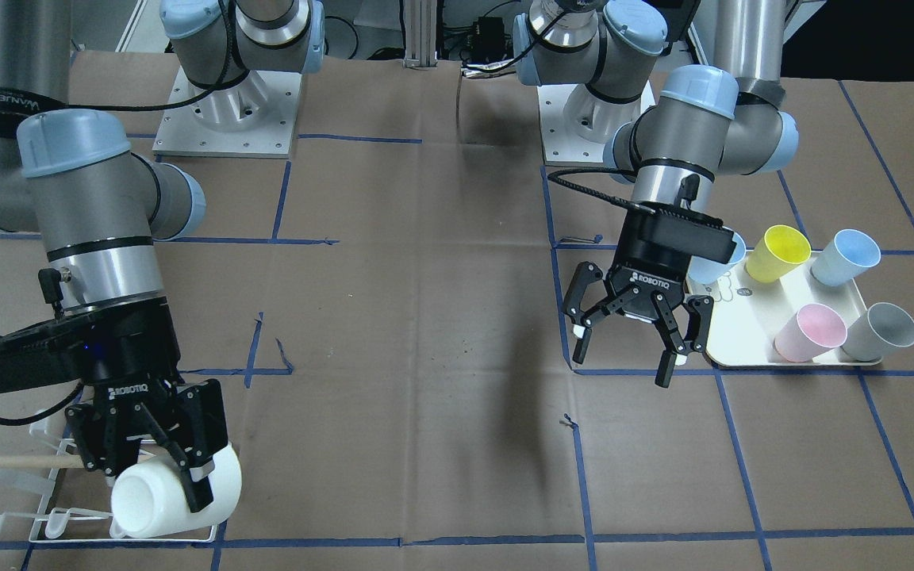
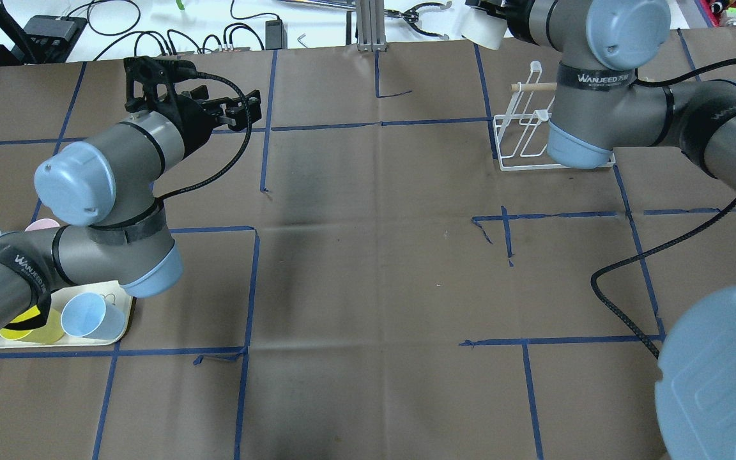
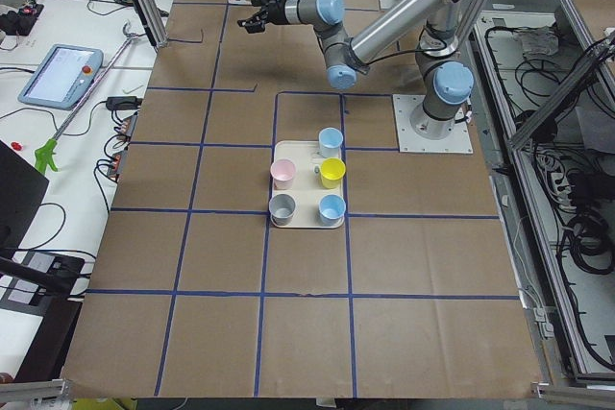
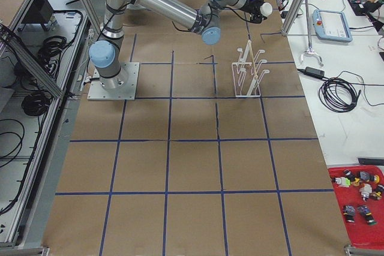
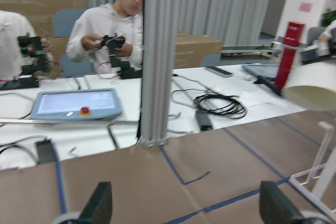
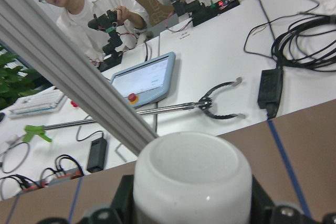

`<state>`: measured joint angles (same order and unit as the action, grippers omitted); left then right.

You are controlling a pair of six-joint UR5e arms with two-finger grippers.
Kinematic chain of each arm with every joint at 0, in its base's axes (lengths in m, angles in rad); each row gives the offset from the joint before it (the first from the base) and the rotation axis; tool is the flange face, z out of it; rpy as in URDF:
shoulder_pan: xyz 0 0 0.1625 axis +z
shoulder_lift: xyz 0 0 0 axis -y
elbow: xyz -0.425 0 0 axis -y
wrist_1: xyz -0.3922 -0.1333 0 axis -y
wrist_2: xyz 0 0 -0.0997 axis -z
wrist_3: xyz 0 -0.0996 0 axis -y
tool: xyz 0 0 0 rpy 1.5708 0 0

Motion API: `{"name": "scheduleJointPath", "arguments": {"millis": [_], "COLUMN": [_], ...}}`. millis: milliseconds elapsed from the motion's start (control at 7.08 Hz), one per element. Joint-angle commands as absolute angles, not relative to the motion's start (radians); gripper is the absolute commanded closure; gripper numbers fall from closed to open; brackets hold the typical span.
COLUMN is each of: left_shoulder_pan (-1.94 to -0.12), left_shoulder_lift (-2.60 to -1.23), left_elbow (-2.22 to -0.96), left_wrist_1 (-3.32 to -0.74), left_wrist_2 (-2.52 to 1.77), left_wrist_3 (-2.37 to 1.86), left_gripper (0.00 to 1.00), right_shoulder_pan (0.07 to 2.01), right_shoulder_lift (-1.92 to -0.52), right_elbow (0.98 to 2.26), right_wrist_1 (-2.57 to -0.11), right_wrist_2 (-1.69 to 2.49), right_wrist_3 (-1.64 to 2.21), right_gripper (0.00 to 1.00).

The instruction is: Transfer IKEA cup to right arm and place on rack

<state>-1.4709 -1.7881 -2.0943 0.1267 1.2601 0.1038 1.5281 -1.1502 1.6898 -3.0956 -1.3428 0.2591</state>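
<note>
My right gripper is shut on a white IKEA cup, held on its side with the base toward the front-facing camera, just above the white wire rack and its wooden dowel. In the right wrist view the cup sits between the fingers. In the overhead view the cup and right gripper are beyond the rack. My left gripper is open and empty, beside the cream tray. The left wrist view shows its open fingertips and the cup far right.
The tray holds yellow, blue, pink and grey cups, plus another blue one behind the left gripper. An aluminium post stands at the table's far edge. Operators sit beyond it.
</note>
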Motion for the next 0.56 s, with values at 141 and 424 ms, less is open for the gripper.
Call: {"name": "scheduleJointPath", "arguments": {"millis": [141,424], "left_shoulder_pan": [-1.572,-1.582], "left_shoulder_lift": [-1.779,-1.699], "left_elbow": [-1.880,-1.763], "left_wrist_1": [-0.454,-0.887], "left_wrist_2": [1.523,1.555], "left_wrist_3": [0.048,0.009], "left_gripper": [0.01,0.01], "right_shoulder_pan": [1.491,1.482], "right_shoulder_lift": [-1.094,-1.059], "right_elbow": [1.669,1.698], "right_wrist_1": [-3.169,-3.301], "right_wrist_2": [-1.480,-1.483], "right_wrist_3": [0.071,-0.009], "right_gripper": [0.69,0.68]}}
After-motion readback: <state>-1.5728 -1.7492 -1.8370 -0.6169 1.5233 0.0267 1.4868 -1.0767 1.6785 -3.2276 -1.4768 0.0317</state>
